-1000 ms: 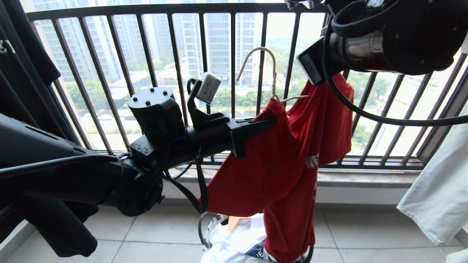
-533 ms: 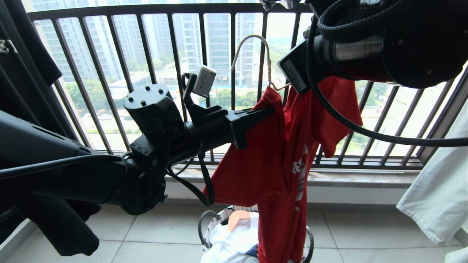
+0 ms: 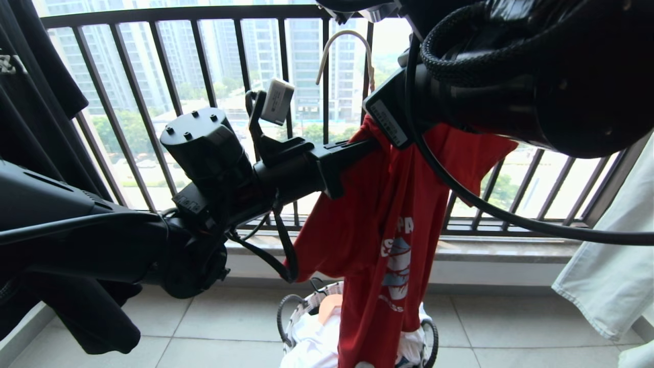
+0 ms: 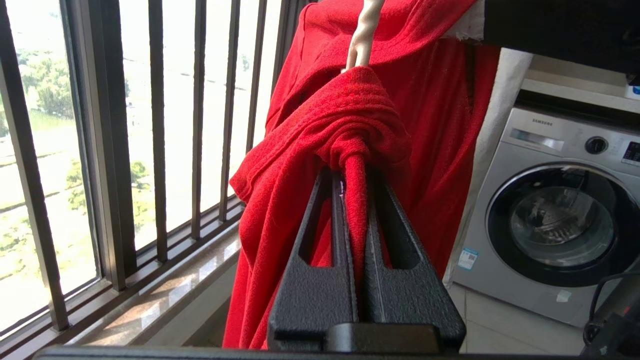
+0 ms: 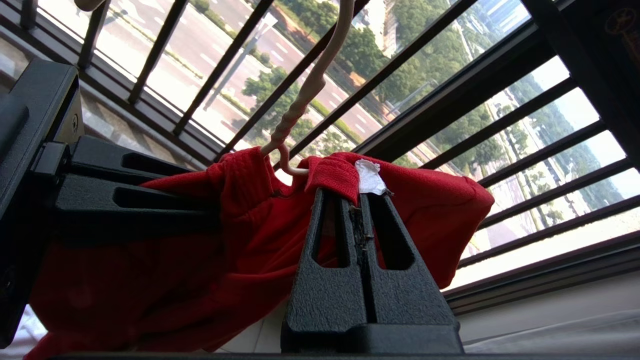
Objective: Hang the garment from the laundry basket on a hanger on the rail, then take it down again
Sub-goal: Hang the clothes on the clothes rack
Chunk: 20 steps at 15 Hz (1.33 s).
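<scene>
Across the back of the head view ran a black barred window railing (image 3: 204, 102), with tower blocks and trees behind it. Filling the upper right of that frame was the right arm, and stretching from the lower left toward the centre was the left arm. Down the middle hung the red T-shirt (image 3: 378, 245), its chest print facing the camera and its hem reaching the small white laundry basket (image 3: 286, 319) at the bottom centre, which stood on the tiled floor and held pale laundry. A black T-shirt (image 3: 36, 102) hung along the left edge, and a pale garment (image 3: 608, 276) drooped at the right edge. In the left wrist view a washing machine (image 4: 560, 220) stood at the right side. The left gripper (image 4: 352, 172) was clamped tight on a bunched fold of the red cloth near the neck opening, the fabric squeezed between its closed black fingers. The right gripper (image 5: 357, 197) was pinched shut on the collar edge just beside the small white neck label (image 5: 370, 177). The thin white hanger (image 3: 347, 51) rose from the neck of the shirt between the two grippers, its twisted stem (image 5: 295, 112) emerging from the cloth and its hook showing at the top centre of the head view, against the railing bars.
</scene>
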{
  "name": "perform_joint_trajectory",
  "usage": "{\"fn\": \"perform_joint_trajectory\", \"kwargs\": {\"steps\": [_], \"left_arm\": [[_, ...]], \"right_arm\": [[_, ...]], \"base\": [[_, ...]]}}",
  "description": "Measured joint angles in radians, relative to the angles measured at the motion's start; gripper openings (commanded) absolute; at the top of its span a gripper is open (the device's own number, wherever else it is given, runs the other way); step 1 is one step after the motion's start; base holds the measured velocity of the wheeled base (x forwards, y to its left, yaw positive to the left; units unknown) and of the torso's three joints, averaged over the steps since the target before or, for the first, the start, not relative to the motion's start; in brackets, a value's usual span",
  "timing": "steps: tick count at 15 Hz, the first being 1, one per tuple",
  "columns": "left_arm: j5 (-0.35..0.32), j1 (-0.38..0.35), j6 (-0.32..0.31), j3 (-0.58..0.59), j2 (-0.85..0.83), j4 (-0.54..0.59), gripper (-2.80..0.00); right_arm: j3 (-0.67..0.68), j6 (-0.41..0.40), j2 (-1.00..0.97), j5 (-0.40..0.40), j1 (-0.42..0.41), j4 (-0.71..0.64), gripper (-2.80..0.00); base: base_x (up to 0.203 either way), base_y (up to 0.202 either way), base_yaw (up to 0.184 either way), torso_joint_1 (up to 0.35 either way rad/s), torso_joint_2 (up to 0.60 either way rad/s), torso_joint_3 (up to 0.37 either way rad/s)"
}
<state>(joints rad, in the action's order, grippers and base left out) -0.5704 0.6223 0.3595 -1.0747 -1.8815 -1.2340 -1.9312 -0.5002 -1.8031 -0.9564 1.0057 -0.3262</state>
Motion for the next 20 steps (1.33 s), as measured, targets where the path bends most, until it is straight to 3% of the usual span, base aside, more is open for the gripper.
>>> {"fn": "perform_joint_trajectory", "kwargs": {"steps": [6,7,8,20], "left_arm": [[0.000,0.000,0.046,0.010,0.016,-0.063,-2.80],[0.000,0.000,0.046,0.010,0.017,-0.063,-2.80],[0.000,-0.001,0.046,0.010,0.019,-0.063,-2.80],[0.020,-0.016,0.057,-0.012,0.023,-0.069,-2.80]], "right_arm": [[-0.009,0.000,-0.006,-0.002,0.029,0.003,-2.80],[-0.009,0.000,-0.006,-0.002,0.032,0.003,-1.68],[-0.009,0.000,-0.006,-0.001,0.034,0.003,0.00],[0.003,0.000,0.027,-0.002,0.066,-0.004,0.00]], "base": [[0.000,0.000,0.000,0.000,0.00,0.000],[0.000,0.000,0.000,0.000,0.00,0.000],[0.000,0.000,0.000,0.000,0.00,0.000],[0.000,0.000,0.000,0.000,0.00,0.000]]}}
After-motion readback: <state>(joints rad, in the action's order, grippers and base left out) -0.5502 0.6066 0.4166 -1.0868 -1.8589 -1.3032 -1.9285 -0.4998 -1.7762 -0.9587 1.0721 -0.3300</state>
